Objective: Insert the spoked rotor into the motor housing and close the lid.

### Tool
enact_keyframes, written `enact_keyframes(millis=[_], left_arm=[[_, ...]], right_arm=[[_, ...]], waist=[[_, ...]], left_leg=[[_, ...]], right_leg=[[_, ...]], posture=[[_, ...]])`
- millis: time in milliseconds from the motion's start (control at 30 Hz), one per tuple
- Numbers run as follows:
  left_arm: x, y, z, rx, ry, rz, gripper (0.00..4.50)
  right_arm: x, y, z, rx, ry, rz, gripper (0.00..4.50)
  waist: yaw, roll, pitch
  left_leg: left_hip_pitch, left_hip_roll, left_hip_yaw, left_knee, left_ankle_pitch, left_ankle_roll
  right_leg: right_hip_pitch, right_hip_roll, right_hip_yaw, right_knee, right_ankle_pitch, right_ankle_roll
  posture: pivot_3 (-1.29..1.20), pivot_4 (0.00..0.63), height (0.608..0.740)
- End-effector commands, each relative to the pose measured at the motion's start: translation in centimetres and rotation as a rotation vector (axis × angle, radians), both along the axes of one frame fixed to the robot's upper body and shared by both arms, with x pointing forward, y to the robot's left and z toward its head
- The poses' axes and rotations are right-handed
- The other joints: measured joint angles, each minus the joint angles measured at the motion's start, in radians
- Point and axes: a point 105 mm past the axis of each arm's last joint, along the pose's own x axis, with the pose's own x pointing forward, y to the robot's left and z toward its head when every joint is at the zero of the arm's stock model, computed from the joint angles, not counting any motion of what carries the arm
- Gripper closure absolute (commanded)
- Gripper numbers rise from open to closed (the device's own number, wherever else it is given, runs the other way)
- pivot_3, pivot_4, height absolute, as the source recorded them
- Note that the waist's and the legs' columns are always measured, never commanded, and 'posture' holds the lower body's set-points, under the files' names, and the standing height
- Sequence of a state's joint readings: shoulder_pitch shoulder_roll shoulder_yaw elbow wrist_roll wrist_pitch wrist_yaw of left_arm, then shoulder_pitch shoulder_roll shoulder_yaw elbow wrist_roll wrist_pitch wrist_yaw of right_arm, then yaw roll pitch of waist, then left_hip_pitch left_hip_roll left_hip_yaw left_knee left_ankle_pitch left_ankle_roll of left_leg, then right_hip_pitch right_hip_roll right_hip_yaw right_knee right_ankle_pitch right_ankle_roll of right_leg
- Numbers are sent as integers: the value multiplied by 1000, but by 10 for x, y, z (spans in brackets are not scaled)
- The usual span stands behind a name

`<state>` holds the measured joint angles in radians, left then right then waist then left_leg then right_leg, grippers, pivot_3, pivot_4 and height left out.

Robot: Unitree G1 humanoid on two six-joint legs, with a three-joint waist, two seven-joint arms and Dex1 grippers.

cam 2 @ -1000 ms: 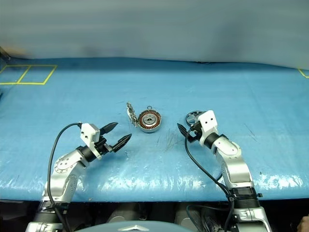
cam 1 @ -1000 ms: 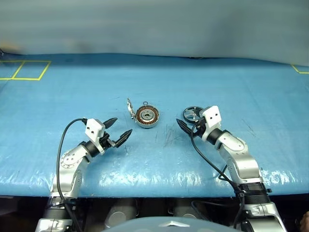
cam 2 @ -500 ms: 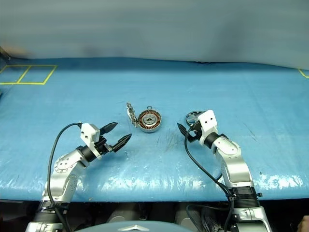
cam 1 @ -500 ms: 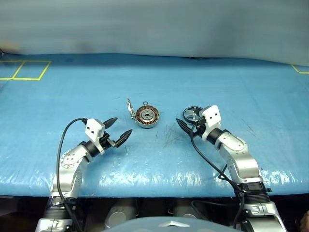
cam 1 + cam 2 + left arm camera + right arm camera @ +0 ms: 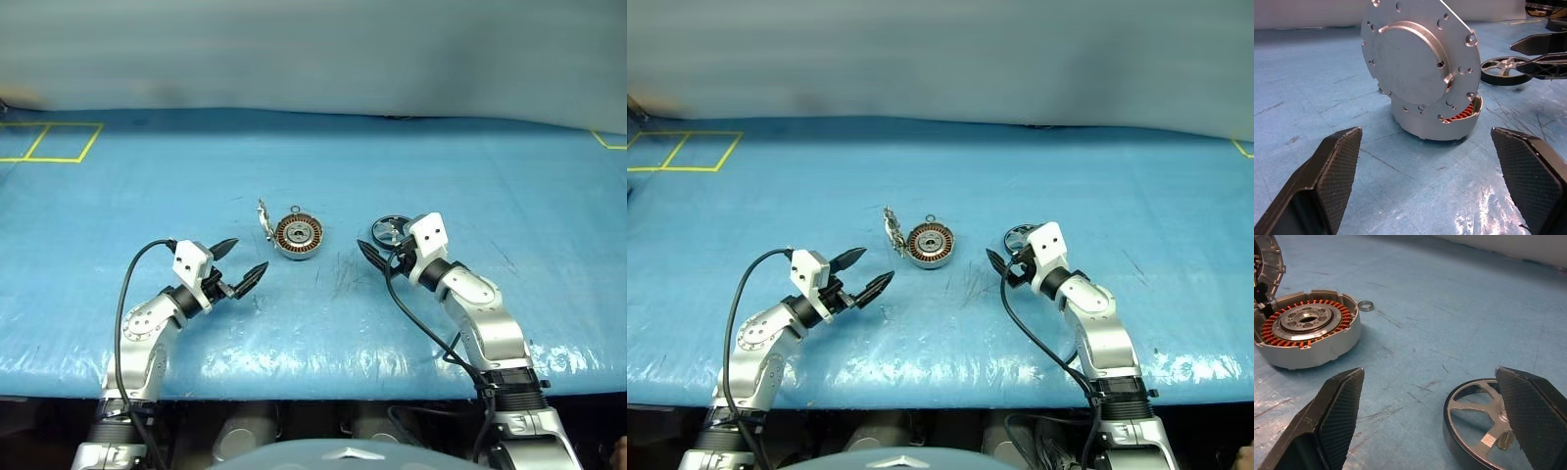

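Blue desk [image 5: 470,157] carries everything. Left end effector [image 5: 238,266] stands spread and empty; just beyond it sits the motor housing [image 5: 298,235], its lid [image 5: 264,219] upright. Right end effector [image 5: 382,249], also spread, has the spoked rotor [image 5: 1484,418] just beside its fingers.

arms: silver metal | wrists: white blocks | pincer fingers [image 5: 224,246]: black, pointed | cables: black
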<state>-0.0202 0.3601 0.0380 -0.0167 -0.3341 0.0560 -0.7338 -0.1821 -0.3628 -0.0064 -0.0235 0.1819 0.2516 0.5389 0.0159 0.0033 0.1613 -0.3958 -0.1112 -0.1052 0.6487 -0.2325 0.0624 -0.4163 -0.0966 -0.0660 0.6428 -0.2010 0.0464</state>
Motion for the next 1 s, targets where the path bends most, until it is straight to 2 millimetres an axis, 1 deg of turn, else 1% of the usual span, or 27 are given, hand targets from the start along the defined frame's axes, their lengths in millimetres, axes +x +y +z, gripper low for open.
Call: enact_keyframes(millis=[33,200,267,333,400,467,500,567,600,633,733,867,933,1000], left_arm=[[1,1,17,-1,-70,-1,0],[2,1,18,0,-73,0,0],[3,1,19,0,-77,0,0],[2,1,18,1,-75,1,0],[0,2,15,6,-64,-1,0],[-2,2,13,10,-57,-5,0],[-2,2,13,15,-54,-6,0],[-1,5,14,23,-56,0,0],[0,6,14,25,-57,2,0],[-1,7,14,27,-54,3,0],[-4,6,10,29,-40,-2,0],[-5,2,10,24,-39,-6,0],[-5,0,9,24,-39,-7,0],[-9,0,7,19,-34,-1,0]], right_arm=[[0,5,10,1,-37,20,14],[-2,3,8,-42,-28,31,14],[-2,4,7,-86,-26,50,14],[-3,7,7,-163,-30,90,14],[-7,14,9,-309,-42,189,14],[-11,19,10,-406,-48,269,14],[-12,23,13,-433,-54,305,14],[-14,43,18,-571,-89,455,14],[-14,48,19,-624,-98,500,14],[-12,59,23,-675,-126,570,14],[-6,87,35,-755,-180,711,14],[8,106,41,-863,-206,800,14],[13,109,42,-905,-209,827,14],[22,114,43,-956,-216,840,14]], waist=[[0,0,0],[0,0,0],[0,0,0],[0,0,0],[0,0,0],[-3,0,0],[-3,0,0],[-5,0,0],[-7,-1,0],[-6,-1,0],[-11,-1,1],[-7,-2,1],[-2,-2,1],[-2,-2,1]], left_leg=[[0,0,0,0,0,0],[0,0,0,0,0,0],[0,0,0,0,0,0],[0,0,0,0,0,0],[0,0,0,0,0,0],[0,0,1,0,0,0],[0,0,1,0,0,0],[0,1,1,0,0,0],[0,1,1,0,0,0],[0,1,1,0,0,-1],[0,2,1,0,0,-1],[0,1,0,0,0,-1],[-1,0,0,1,1,-3],[-1,-1,1,1,0,-3]], right_leg=[[0,0,0,0,0,0],[0,0,0,0,0,0],[0,0,0,0,0,0],[0,0,0,0,0,0],[0,0,0,0,0,0],[0,0,0,0,0,0],[0,0,0,0,0,0],[0,0,0,0,0,0],[0,0,0,0,0,0],[0,1,0,0,0,0],[0,1,-1,0,0,0],[0,0,-1,-1,0,0],[-1,0,0,-2,3,-4],[-2,0,0,-3,3,-5]], posture=[[0,150,740],[0,150,740],[0,150,740],[0,150,740],[0,150,740],[0,150,740],[0,150,740],[0,150,740],[0,150,740],[0,150,740],[0,150,740],[0,150,740],[0,150,740],[0,150,740]])
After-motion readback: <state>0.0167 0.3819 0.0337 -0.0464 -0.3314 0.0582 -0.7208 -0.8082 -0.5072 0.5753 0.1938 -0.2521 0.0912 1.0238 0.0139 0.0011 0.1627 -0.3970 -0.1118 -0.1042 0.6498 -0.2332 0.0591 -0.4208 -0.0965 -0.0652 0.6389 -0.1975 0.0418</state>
